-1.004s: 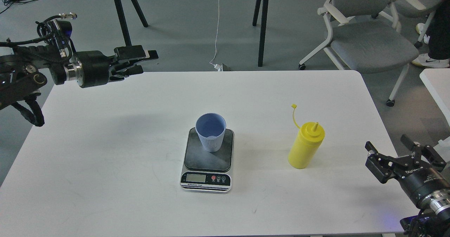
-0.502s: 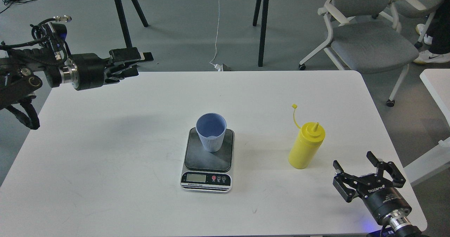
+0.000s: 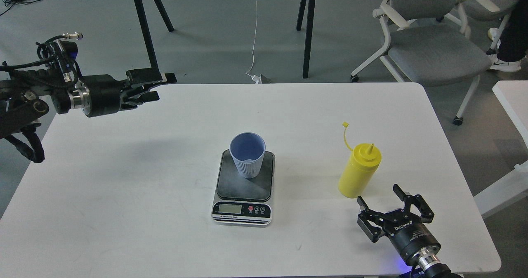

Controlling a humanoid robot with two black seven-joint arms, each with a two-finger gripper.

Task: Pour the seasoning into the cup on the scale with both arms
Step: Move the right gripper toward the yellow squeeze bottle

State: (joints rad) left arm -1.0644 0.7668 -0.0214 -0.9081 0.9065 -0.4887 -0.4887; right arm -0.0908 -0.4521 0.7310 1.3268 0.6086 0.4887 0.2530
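Head view: the seasoning point(image 3: 358, 170) is seen upright just above the spread right pincer point(image 3: 380, 203) at lower right.

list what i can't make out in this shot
Head view only:
- Scale display reading: too small.
- Bottle fill level: opaque yellow wall hides it.
- Left gripper gap: seen side-on, fingers overlap.
- Right arm behind the right gripper: cut off by the bottom edge.
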